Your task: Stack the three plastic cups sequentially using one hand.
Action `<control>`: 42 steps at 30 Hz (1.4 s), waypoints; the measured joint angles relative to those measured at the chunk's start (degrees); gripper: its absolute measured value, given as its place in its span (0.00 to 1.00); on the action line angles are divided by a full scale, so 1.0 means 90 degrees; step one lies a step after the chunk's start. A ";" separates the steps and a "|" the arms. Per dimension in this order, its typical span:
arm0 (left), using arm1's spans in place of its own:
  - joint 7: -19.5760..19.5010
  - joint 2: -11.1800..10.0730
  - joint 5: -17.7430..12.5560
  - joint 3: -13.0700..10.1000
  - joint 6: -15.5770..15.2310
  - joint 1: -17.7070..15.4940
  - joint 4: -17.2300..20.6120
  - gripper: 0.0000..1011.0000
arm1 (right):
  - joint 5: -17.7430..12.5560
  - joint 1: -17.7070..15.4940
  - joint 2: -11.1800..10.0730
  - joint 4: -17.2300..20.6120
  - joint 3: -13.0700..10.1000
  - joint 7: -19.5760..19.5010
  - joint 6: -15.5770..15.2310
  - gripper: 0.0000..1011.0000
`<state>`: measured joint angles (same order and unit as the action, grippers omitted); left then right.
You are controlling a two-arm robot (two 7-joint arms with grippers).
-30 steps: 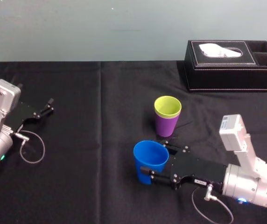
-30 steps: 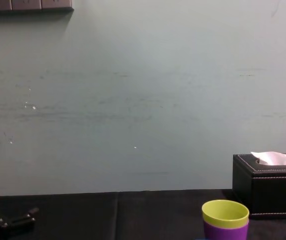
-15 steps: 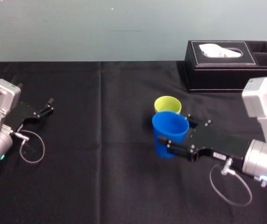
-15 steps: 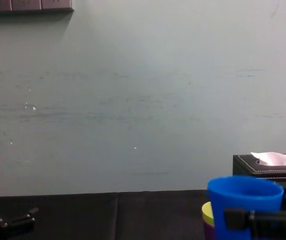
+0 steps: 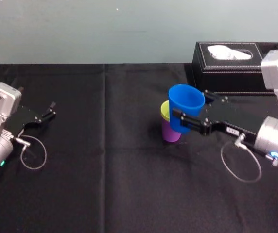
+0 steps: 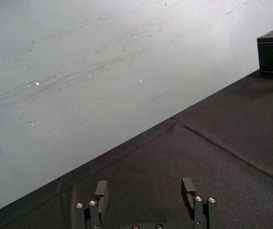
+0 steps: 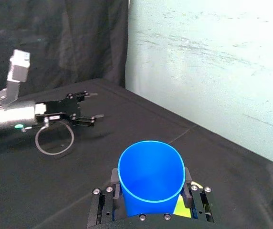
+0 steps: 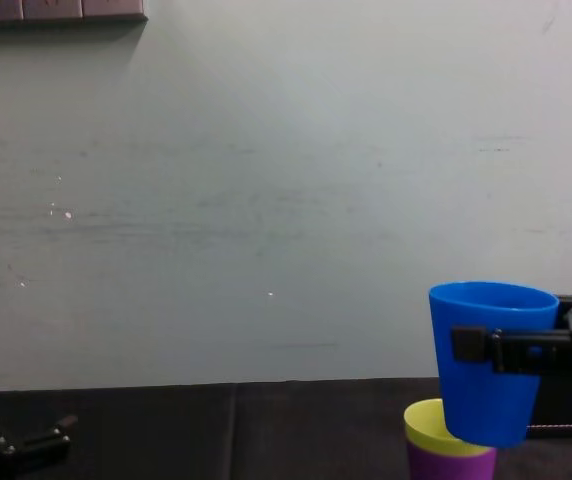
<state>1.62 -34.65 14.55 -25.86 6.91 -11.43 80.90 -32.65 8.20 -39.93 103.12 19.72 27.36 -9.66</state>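
My right gripper [image 5: 190, 115] is shut on the blue cup [image 5: 185, 112], holding it upright in the air. The cup hangs just above the lime cup [image 5: 165, 111], which is nested in the purple cup [image 5: 169, 132] on the black table. From the chest view the blue cup [image 8: 490, 361] has its base just over the lime rim [image 8: 426, 426], slightly to the right of the stack's middle. The right wrist view looks down into the blue cup [image 7: 151, 176] with a finger on each side. My left gripper [image 5: 47, 112] rests open at the table's left, holding nothing.
A black leather tissue box [image 5: 236, 68] stands at the back right, close behind the right arm. A loose grey cable loop [image 5: 34, 155] lies by the left arm. The black cloth [image 5: 105, 184] in front of the cups is bare.
The right gripper has lifted the blue cup off the table and carried it back and to the right, from in front of the stack to just above the lime cup. The left arm stayed still.
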 joint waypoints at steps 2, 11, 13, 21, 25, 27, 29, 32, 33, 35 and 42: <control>0.0000 0.0000 0.0000 0.0000 0.0000 0.0000 0.0000 1.00 | 0.0023 0.0154 0.0076 -0.0169 0.0055 0.0018 0.0008 0.71; 0.0000 0.0000 0.0000 0.0000 0.0000 0.0000 0.0000 1.00 | 0.0237 0.0712 0.0410 -0.0881 0.0313 0.0142 0.0203 0.71; 0.0000 0.0000 0.0000 0.0000 0.0000 0.0000 0.0000 1.00 | 0.0287 0.0830 0.0479 -0.1056 0.0367 0.0186 0.0248 0.71; 0.0000 0.0000 0.0000 0.0000 0.0000 0.0000 0.0000 1.00 | 0.0418 0.1146 0.0644 -0.1494 0.0488 0.0280 0.0296 0.71; 0.0000 0.0000 0.0000 0.0000 0.0000 0.0000 0.0000 1.00 | 0.0466 0.1247 0.0693 -0.1632 0.0528 0.0313 0.0290 0.71; 0.0000 0.0001 0.0000 0.0000 0.0000 0.0000 0.0000 1.00 | 0.0487 0.1279 0.0709 -0.1685 0.0543 0.0319 0.0289 0.71; 0.0000 0.0000 0.0000 0.0000 0.0000 0.0000 0.0000 1.00 | 0.0518 0.1320 0.0735 -0.1764 0.0560 0.0329 0.0289 0.71; 0.0000 0.0000 0.0000 0.0000 0.0000 0.0000 0.0000 1.00 | 0.0540 0.1365 0.0766 -0.1866 0.0577 0.0361 0.0297 0.71; 0.0000 0.0000 0.0000 0.0000 0.0000 0.0000 0.0000 1.00 | 0.0552 0.1383 0.0781 -0.1916 0.0584 0.0372 0.0304 0.71; 0.0000 0.0001 0.0000 0.0000 0.0000 0.0000 0.0000 1.00 | 0.0558 0.1394 0.0793 -0.1963 0.0590 0.0387 0.0313 0.71; 0.0000 0.0000 0.0000 0.0000 0.0000 0.0000 0.0000 1.00 | 0.0558 0.1401 0.0846 -0.2158 0.0625 0.0533 0.0494 0.71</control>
<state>1.62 -34.64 14.54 -25.86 6.91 -11.43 80.90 -27.64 20.81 -32.31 83.70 25.35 32.16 -5.22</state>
